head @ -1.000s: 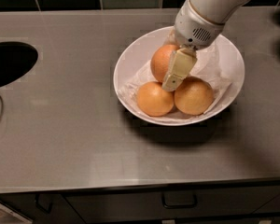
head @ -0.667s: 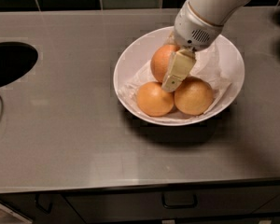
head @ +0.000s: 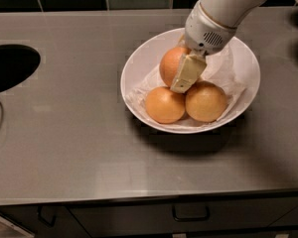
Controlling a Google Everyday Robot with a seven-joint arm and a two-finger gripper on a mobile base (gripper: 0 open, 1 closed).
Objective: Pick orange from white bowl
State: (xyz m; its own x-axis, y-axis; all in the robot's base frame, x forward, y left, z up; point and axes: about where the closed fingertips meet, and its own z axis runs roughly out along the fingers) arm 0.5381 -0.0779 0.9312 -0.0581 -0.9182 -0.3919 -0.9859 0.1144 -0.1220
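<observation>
Grey metal countertop [head: 64, 133] carries a wide glossy white bowl [head: 139, 58]. The deeper-coloured round orange [head: 168, 66] sits at its rear with the cream two-finger gripper [head: 185, 74] against it, and whether it has clamped cannot be told. An off-centre hold may let the fruit roll onto the paler front oranges [head: 164, 104].

grey steel counter [head: 64, 148], dark tiled wall [head: 69, 2]

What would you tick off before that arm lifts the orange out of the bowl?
1. Tool at the fruit: ok, it is down in the white bowl, against the orange at the back.
2. Firm hold on the orange: cannot tell.
3. Right fruit chosen: ok, the darker one.
4. Neighbours clear: cannot tell, the tool's tip sits close above the front-left orange and the front-right orange.
5. Paper liner free of the tool: cannot tell.
6. Bowl flat on the counter: ok.
</observation>
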